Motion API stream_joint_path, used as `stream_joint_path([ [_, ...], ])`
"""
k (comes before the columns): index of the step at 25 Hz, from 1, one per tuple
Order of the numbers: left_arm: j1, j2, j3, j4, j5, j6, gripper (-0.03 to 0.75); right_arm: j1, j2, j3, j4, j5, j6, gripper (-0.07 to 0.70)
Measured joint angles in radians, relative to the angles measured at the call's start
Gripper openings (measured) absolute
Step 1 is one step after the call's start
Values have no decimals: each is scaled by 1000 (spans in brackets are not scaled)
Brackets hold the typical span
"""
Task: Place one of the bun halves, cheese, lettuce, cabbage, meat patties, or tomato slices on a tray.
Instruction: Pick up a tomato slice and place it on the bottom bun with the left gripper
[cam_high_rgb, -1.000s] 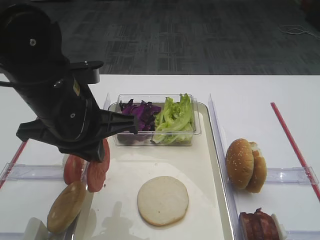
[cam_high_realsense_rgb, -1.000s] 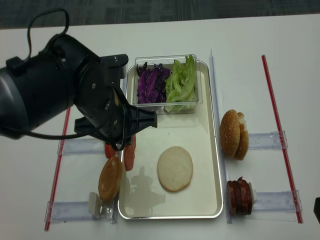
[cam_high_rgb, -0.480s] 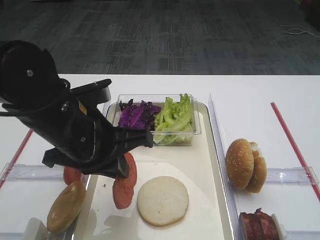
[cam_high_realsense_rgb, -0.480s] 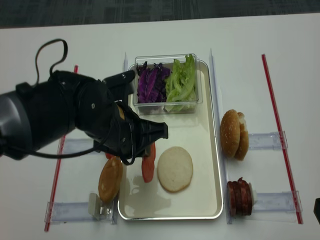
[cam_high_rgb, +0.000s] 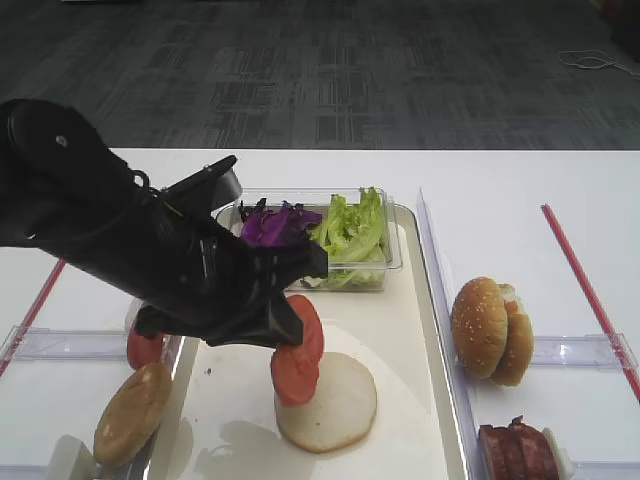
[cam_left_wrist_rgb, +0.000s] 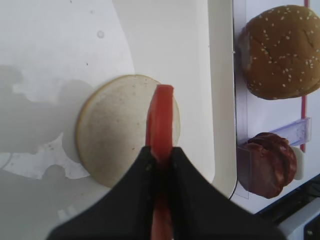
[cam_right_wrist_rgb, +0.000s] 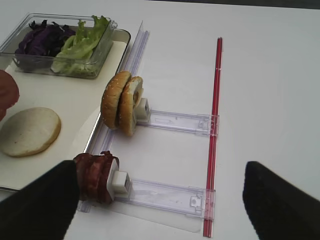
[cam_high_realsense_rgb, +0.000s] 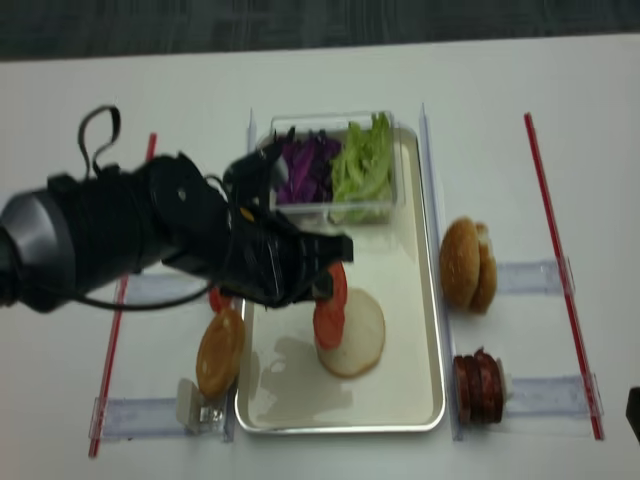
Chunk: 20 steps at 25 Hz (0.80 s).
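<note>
The left gripper (cam_left_wrist_rgb: 161, 156) pinches one tomato slice (cam_left_wrist_rgb: 161, 122) (edge-on) above the single flat bun half (cam_left_wrist_rgb: 117, 127) on the tray (cam_high_rgb: 425, 300); two sesame halves (cam_high_rgb: 490, 330) stand right; the right gripper is open and empty.

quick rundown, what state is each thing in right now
left gripper: shut on a tomato slice
tomato slice: held on edge above the flat bun half
flat bun half: lying on the tray
clear tub: open, holding cabbage and lettuce
right gripper: open, holding nothing
</note>
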Motion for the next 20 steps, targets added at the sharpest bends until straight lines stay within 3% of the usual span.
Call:
stream_joint_path([
  [9,42,6,157,-703,-4,687,73,0,0,0,0,0,0,653],
  [11,42,17,186,-835,3,794,73,0,0,0,0,0,0,653],
  [17,79,132,214,-934,130,900,73,0,0,0,0,0,0,653],
  [20,81,169,214,-934,161,917,72,0,0,0,0,0,1,653],
])
